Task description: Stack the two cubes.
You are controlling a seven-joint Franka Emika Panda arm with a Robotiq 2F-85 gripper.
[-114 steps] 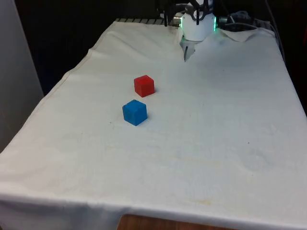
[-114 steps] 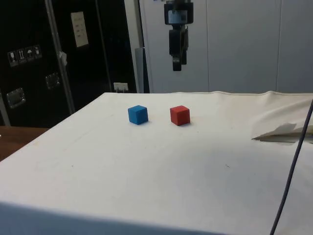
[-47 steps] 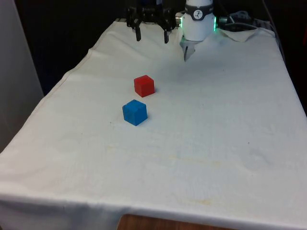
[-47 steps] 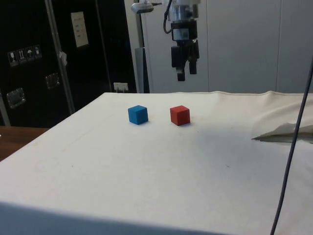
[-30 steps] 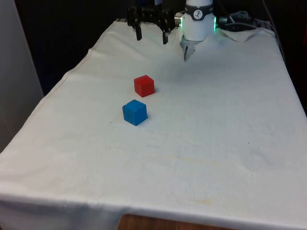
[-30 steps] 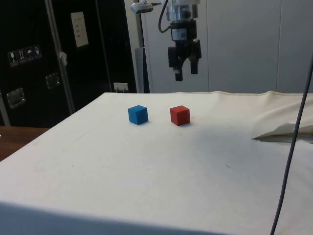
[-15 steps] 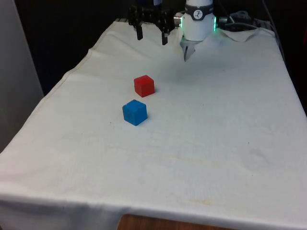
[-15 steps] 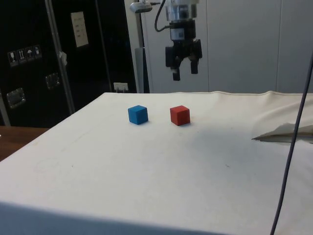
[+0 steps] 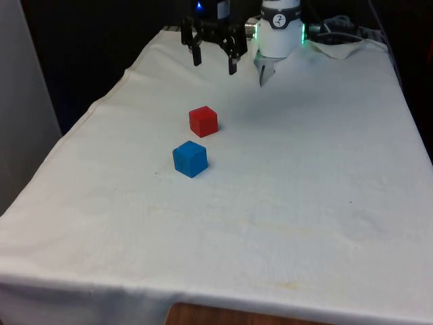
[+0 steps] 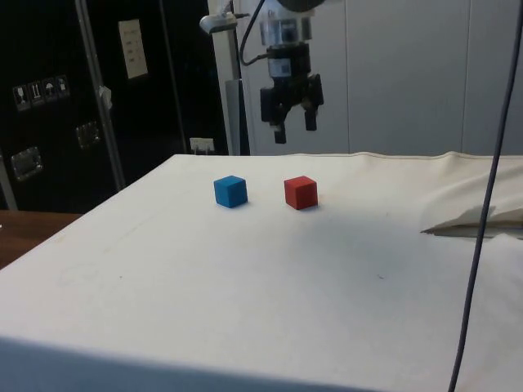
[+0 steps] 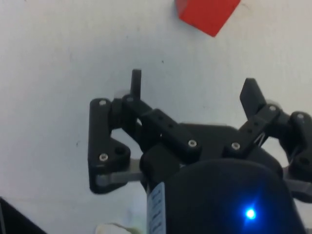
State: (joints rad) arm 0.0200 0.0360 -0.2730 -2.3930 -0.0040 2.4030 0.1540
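A red cube [image 9: 203,121] [image 10: 301,193] rests on the white cloth, with a blue cube [image 9: 190,158] [image 10: 230,191] a short gap away, nearer the front camera. My gripper [image 9: 214,64] [image 10: 294,131] hangs open and empty in the air beyond the red cube, toward the table's far end. In the wrist view the gripper [image 11: 192,87] has its fingers spread wide, and the red cube [image 11: 207,14] lies ahead of them, apart from both fingertips.
The white cloth [image 9: 291,176] covers the table. A rumpled fold of cloth [image 10: 478,220] lies at the side view's right, and a dark cable [image 10: 482,229] hangs in front of that camera.
The gripper has come down and shifted toward the cubes, turning about its axis. Its fingers stay open. Neither cube has moved.
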